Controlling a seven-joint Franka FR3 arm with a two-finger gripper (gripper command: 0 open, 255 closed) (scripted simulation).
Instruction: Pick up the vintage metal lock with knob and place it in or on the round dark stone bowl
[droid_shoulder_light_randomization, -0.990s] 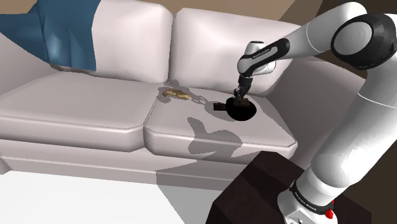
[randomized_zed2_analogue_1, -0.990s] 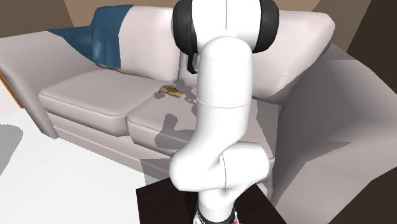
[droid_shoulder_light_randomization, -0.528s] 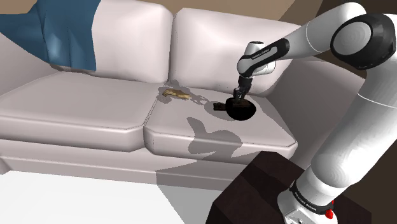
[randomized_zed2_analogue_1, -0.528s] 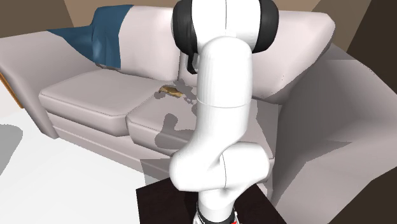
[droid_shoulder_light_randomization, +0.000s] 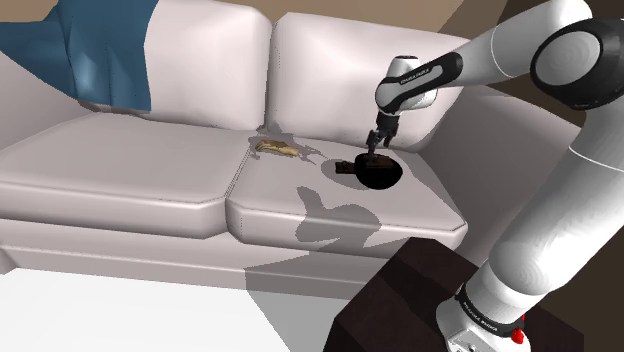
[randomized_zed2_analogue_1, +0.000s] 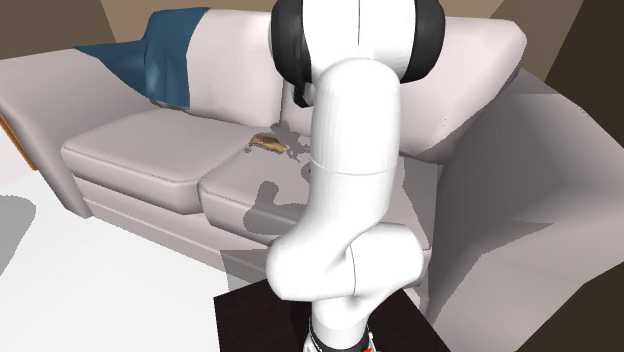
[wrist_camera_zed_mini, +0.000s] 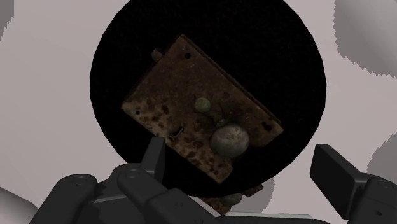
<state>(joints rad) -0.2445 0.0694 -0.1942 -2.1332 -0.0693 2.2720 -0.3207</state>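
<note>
— Where does the shoulder view look from?
— From beside and a little behind the stand (droid_shoulder_light_randomization: 400, 295), high up, looking down across the sofa (droid_shoulder_light_randomization: 130, 170). The arm (droid_shoulder_light_randomization: 560, 190) reaches from that view's right side up and to the left.
— And the second exterior view?
— From behind the stand, close to the arm (its white column covers the middle), facing the same sofa at a slant. Both views share the sofa's seat and back and the blue throw (droid_shoulder_light_randomization: 95, 55).
— The wrist view?
— Very near, looking straight down along the gripper (wrist_camera_zed_mini: 240, 153) into the dark bowl (wrist_camera_zed_mini: 127, 57), which the shoulder view sees from farther off on the sofa's seat.
</note>
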